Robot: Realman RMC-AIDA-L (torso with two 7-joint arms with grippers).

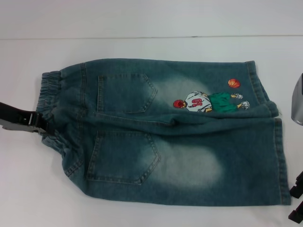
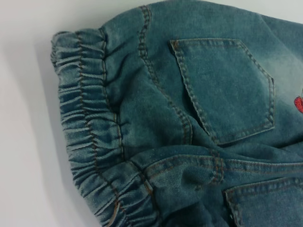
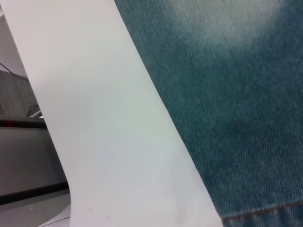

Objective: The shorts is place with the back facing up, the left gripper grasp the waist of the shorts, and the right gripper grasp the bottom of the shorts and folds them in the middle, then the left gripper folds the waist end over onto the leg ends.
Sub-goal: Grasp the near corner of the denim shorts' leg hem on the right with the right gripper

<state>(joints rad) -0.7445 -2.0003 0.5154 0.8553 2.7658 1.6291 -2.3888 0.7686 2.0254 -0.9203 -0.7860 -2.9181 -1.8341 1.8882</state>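
Observation:
The teal denim shorts (image 1: pixel 180 142) lie flat on the white table, back pockets up. The ruffled waist (image 1: pixel 54 113) is on the left, and the bottom (image 1: pixel 279 156) with its straight hems is on the right, near the cartoon player (image 1: pixel 208 101) and the orange ball (image 1: pixel 234 83). My left gripper (image 1: pixel 41 124) reaches in from the left and its tip meets the middle of the waistband. The left wrist view shows the waist (image 2: pixel 90 137) close up. My right gripper (image 1: pixel 296 198) sits just right of the near leg end, its two black fingers apart and holding nothing.
The white table (image 1: pixel 151 47) extends around the shorts on all sides, with its back edge running across the far side. A grey metal part (image 1: pixel 298 101) stands at the right edge. The right wrist view shows denim (image 3: pixel 236 94) beside bare table (image 3: pixel 104 118), with dark equipment (image 3: pixel 23 156) beyond the edge.

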